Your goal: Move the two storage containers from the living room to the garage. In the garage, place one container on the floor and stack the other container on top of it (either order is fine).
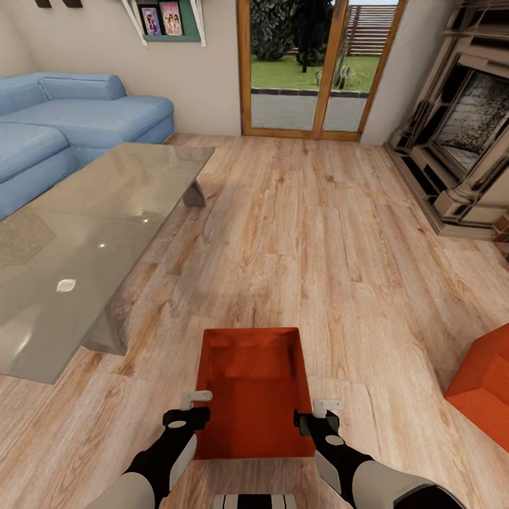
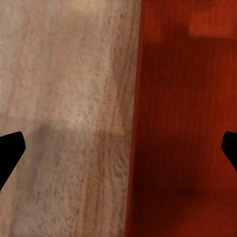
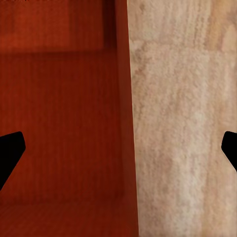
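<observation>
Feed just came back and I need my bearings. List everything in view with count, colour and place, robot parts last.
containers: 2, orange-red; one on the floor between the grippers, one at the right edge
coffee table: 1, glass; left
sofa: 1, blue; far left
glass doors: 1 pair, wood-framed; far wall
fireplace: 1, stone; right
shelf: 1, green, with pictures; far wall
floor: light wood planks
left gripper: jaws open, straddling the near container's left wall
right gripper: jaws open, straddling its right wall

Both arms reach forward, left gripper [image 1: 189, 410] and right gripper [image 1: 322, 416] level, jaws spread wide.
</observation>
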Tool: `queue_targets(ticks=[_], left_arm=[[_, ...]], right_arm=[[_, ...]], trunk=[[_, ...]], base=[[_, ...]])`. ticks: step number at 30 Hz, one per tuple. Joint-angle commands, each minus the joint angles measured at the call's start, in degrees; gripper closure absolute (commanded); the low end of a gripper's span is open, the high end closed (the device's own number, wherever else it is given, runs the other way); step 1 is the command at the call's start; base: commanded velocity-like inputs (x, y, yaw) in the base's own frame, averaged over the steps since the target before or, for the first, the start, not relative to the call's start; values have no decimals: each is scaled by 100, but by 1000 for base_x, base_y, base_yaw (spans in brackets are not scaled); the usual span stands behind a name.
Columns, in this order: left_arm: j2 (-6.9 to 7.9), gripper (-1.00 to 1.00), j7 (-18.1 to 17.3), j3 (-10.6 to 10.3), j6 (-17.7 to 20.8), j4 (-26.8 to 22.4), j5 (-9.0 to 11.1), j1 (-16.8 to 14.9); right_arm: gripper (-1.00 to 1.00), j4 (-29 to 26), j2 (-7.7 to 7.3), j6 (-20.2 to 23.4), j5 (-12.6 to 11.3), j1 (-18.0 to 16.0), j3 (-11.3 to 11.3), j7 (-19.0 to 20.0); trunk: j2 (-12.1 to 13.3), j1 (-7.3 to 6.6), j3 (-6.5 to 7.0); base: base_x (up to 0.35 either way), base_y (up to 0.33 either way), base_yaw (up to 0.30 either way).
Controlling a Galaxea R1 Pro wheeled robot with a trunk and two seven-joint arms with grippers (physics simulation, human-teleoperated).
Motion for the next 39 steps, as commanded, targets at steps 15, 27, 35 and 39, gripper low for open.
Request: queue_targets(ticks=[15,27,35,39], left_arm=[[4,-100,40,-30,32,-16,35,0],[4,-100,49,-30,16,-25,35,0],[4,-100,49,-30,15,-25,33,0],[4,-100,49,-30,15,-25,34,0]], right_arm=[[-100,5,-5,-23,-46,-3,50,-18],[-100,5,-38,-23,-29,-3,50,-18],[-100,5,-48,-23,-1,-3,50,-18],[-100,5,-51,-23,-7,-3,50,-18]], trunk=[[-483,263,-219],[-723,395,-327],[-723,395,-327],[-723,395,-327]], base=[[0,0,0],[0,0,0],[0,0,0],[0,0,0]])
